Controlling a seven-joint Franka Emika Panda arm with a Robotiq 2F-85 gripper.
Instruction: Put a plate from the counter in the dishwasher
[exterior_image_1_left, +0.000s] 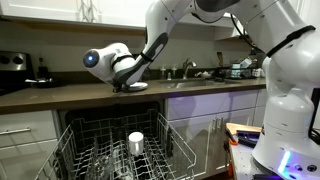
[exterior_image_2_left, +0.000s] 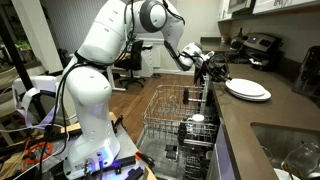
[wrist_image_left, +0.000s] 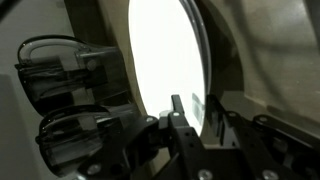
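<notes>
The plate lies flat on a stack of plates on the dark surface, near its front edge. It is not in the dishwasher yet. The dishwasher stands open below the surface, with its wire rack pulled out. A white cup stands in the rack.

In both exterior views the arm reaches over to the plate. The pincer is right at the plate's rim. From these two views you cannot see how the fingers stand, because they are too small and dark.

In an exterior view from the side, the plate is easier to see: round, white and flat on top of the stack. The pincer comes at it from the left. The rack is down to the left of the plate, with the cup in it. This view also shows a sink at the near right.

Only the wrist view shows the fingers up close. There the plate fills the middle as a big bright shape. The pincer has its fingers a little way apart, with the plate's rim between them. I cannot tell if they are pinching the rim or just sitting beside it.
</notes>
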